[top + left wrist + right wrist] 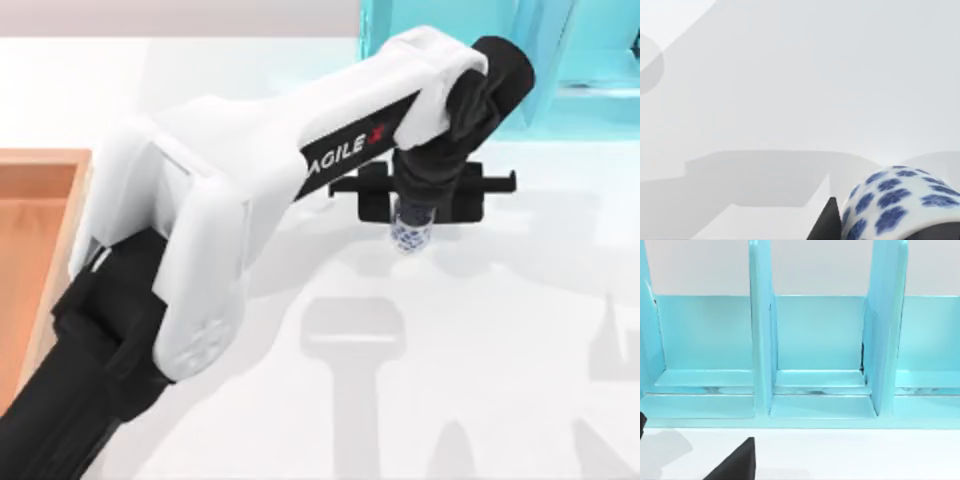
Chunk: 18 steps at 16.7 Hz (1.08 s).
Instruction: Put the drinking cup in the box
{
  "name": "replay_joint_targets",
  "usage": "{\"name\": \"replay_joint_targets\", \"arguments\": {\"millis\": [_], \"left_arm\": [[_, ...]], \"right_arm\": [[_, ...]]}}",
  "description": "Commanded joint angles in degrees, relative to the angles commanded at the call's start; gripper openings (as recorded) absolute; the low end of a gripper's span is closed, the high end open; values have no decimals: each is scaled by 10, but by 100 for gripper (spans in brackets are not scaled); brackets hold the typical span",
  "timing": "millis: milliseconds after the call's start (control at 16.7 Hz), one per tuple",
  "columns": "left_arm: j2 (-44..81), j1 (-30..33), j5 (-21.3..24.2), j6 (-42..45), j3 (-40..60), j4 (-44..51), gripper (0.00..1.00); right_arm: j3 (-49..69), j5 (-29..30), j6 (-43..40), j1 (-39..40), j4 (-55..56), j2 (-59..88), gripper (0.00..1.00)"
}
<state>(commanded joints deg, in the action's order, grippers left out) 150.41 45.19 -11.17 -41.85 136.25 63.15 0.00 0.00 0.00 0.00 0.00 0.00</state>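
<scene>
The box [40, 260] is cut off by the top view's left edge and partly covered by the left arm. The drinking cup [410, 235] is hidden at its upper part by the left gripper [412, 222]; in the left wrist view it [900, 200] is cropped at the frame edge. The turquoise shelf unit [560, 50] is cropped at the top.

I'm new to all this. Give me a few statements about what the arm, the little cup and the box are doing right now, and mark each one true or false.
1. The left gripper grips the drinking cup. True.
2. The drinking cup already lies inside the box. False: it is near the middle of the table, far from the box at the left edge.
3. The cup is white with blue flowers. True.
4. The shelf unit is red. False: it is turquoise.
5. The shelf unit's compartments hold cups. False: they look empty.
</scene>
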Motion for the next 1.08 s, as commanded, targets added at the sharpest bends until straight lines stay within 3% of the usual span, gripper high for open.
{"name": "replay_joint_targets", "arguments": {"millis": [240, 480, 1080], "left_arm": [[-7, -5, 2, 8, -7, 1, 0], [-86, -86, 22, 82, -80, 0, 0], [-515, -527, 125, 505, -503, -3, 0]], "right_arm": [[0, 0, 0, 0, 0, 0, 100], [0, 0, 0, 0, 0, 0, 100], [0, 0, 0, 0, 0, 0, 100]]}}
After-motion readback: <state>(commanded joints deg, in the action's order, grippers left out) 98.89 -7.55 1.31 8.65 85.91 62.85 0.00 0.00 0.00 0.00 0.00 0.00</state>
